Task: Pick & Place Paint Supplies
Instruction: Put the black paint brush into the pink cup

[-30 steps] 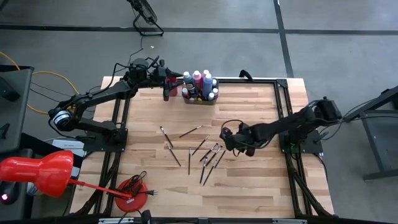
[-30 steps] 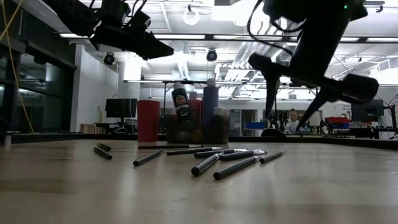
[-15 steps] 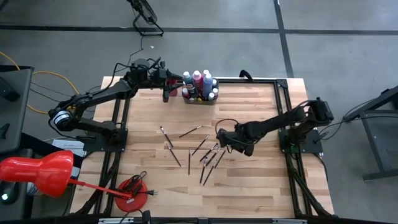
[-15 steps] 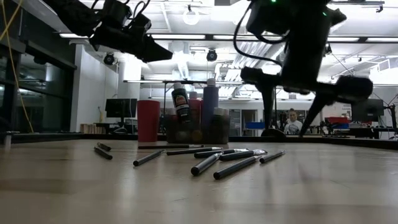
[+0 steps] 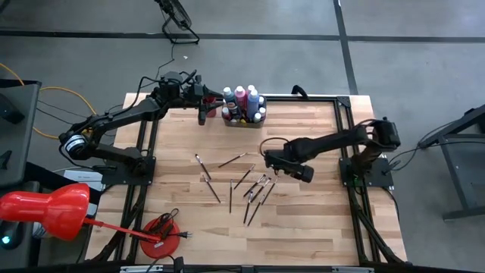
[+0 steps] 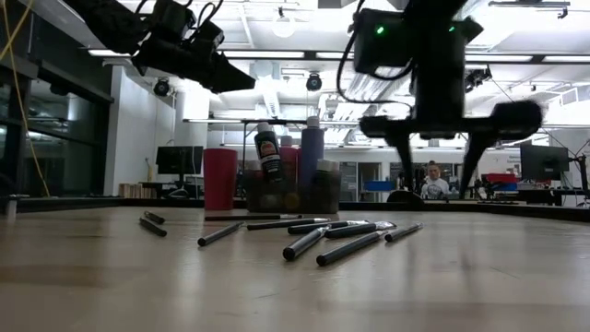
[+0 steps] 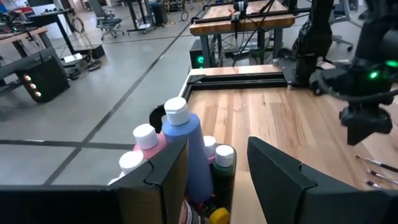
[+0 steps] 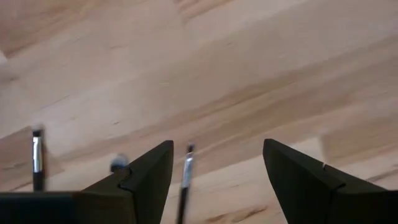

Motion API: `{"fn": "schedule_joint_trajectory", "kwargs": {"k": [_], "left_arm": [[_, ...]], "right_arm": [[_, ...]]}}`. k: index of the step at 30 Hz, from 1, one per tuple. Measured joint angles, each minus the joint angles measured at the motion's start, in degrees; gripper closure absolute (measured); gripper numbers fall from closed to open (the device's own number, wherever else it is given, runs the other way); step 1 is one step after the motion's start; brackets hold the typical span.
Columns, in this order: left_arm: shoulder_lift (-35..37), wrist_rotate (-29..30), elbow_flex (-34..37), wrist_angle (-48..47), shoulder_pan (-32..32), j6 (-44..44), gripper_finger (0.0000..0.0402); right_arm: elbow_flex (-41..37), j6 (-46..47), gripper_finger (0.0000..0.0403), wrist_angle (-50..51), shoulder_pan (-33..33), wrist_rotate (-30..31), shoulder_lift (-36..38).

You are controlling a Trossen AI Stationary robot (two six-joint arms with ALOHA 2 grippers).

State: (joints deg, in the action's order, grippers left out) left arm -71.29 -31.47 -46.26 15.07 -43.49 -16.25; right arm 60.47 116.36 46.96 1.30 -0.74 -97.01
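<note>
Brushes lie loose on the table, about ten if you count them from above, though several cross each other near the middle and you cannot separate them surely. Bottles stand packed in the tray at the far edge; you can count about seven caps from above, and the rest are hidden among them. Your left gripper hovers just beside the tray with fingers spread and nothing between them; its wrist view shows a blue bottle and pink ones very close ahead. Your right gripper hangs above the brush pile, fingers wide apart and empty; its wrist view shows only three brush tips. The low view alone shows the red cup clearly, beside the tray, and a person far behind.
</note>
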Motion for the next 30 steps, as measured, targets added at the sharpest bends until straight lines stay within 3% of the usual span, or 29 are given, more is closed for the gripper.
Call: {"fn": "schedule_joint_trajectory", "kwargs": {"k": [6, 17, 30], "left_arm": [[0.0, -1.2, 0.0, -0.3, 0.0, 0.0, 0.0240], [0.0, -3.8, 0.0, -0.4, 0.0, 0.2, 0.0240], [0.0, -4.0, 0.0, -2.1, 0.0, 0.1, 0.0240]], "right_arm": [[0.0, -0.7, 0.0160, -6.5, -0.5, -1.4, -4.6], [0.0, 5.3, 0.0164, -6.1, 1.5, -0.7, -5.7], [0.0, 4.5, 0.0268, -5.5, 1.7, -2.1, -7.3]]}}
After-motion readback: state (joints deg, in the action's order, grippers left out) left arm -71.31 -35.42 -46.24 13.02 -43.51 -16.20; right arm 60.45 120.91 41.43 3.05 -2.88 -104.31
